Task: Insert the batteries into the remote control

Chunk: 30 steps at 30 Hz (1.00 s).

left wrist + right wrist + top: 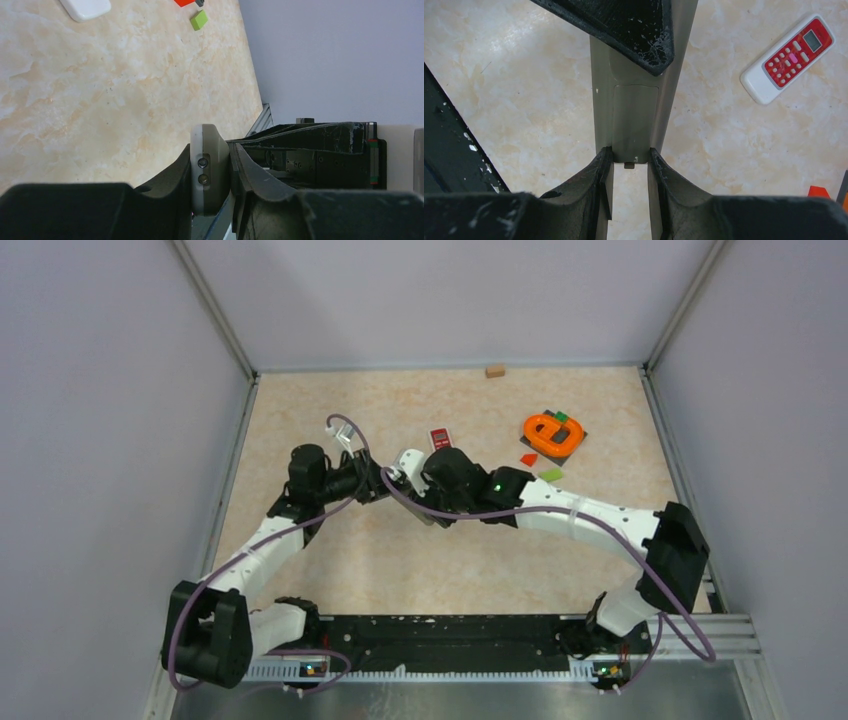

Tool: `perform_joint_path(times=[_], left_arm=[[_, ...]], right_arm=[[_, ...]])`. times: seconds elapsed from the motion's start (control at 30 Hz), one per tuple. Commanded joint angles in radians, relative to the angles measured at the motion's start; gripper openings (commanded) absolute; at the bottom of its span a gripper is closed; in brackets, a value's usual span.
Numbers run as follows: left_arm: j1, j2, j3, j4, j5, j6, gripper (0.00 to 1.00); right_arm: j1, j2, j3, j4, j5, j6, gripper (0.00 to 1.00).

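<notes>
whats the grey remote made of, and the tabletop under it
The grey remote looks like moulded plastic, matt to satin, with a seamed cover panel and rounded edges. The tabletop has a beige marble pattern, faintly glossy: likely printed laminate rather than stone, though the look leaves that open.

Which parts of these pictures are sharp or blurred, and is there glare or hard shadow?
Top external view: even light, no glare or hard shadow on the beige marbled table. Left wrist view: the grey plastic remote control is sharp, the black left claw blurs near the lens. Right wrist view: the white remote with red face is crisp, the right claw softer.
</notes>
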Motion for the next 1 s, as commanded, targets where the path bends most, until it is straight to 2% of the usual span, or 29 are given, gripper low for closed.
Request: perform_joint_path(times=[0.0, 0.13, 0.3, 0.5, 0.87, 0.97], left_arm=[[-0.015, -0.005, 0.060, 0.090, 0.132, -0.090, 0.00], [-0.016, -0.007, 0.059, 0.115, 0.179, -0.116, 0.00], [-0.015, -0.021, 0.021, 0.257, 0.227, -0.214, 0.00], [-0.013, -0.026, -0.015, 0.355, 0.253, -0.291, 0.00], [-0.003, 0.007, -0.019, 0.369, 0.272, -0.366, 0.00], [0.003, 0.021, -0.026, 0.372, 0.274, -0.377, 0.00]], right_arm=[[0.012, 0.039, 0.067, 0.062, -0.044, -0.015, 0.22], [0.008, 0.075, 0.109, 0.021, -0.075, 0.001, 0.24], [-0.011, 0.126, 0.181, -0.082, -0.170, 0.030, 0.26], [-0.025, 0.131, 0.201, -0.130, -0.205, 0.049, 0.28], [-0.027, 0.191, 0.299, -0.258, -0.228, 0.033, 0.30], [-0.026, 0.210, 0.321, -0.282, -0.228, 0.033, 0.34]])
